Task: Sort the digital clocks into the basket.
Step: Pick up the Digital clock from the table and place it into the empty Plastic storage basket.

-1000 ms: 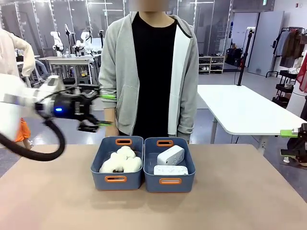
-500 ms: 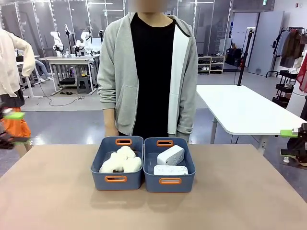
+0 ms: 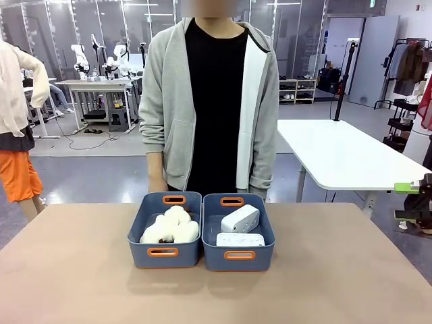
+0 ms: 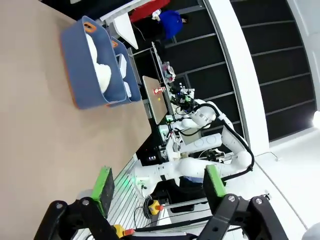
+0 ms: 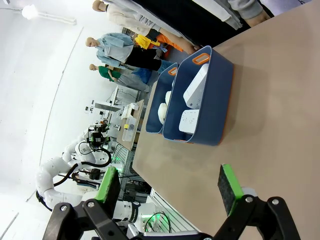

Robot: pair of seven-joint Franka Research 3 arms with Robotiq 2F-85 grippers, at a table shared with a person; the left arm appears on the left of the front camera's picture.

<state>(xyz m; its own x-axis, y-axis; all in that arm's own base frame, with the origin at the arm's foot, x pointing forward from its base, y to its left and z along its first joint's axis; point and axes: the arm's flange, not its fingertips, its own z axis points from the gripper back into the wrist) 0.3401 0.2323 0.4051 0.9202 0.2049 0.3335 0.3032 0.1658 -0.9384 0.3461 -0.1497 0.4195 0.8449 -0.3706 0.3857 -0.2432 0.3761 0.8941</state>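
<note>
two blue bins sit side by side at the middle of the tan table, just in front of a person in a grey hoodie who stands at the far edge, at twelve o'clock from the robot. both digital clocks are already in the basket, the bin toward three o'clock of the pair. the flat digital clock lies face up along the near wall, its long axis running across the table from nine to three o'clock. the second digital clock is propped behind it on a tilt, its long axis angled from about eight toward two o'clock, its higher end toward the far corner of the basket and its broad face turned toward the robot. whether the two touch i cannot tell. the other bin, touching the basket's side, holds fluffy white plush toys.

the right end effector hangs off the table's edge at about three o'clock from the basket, well apart from it, fingers spread wide with nothing between the green pads; in its wrist view the basket and clocks lie ahead, toward twelve o'clock. the left end effector is likewise spread and empty, well apart from the bins, which in its wrist view sit at about eleven o'clock across bare table. at the front view's right edge a green pad and black finger parts show beside the table.
</note>
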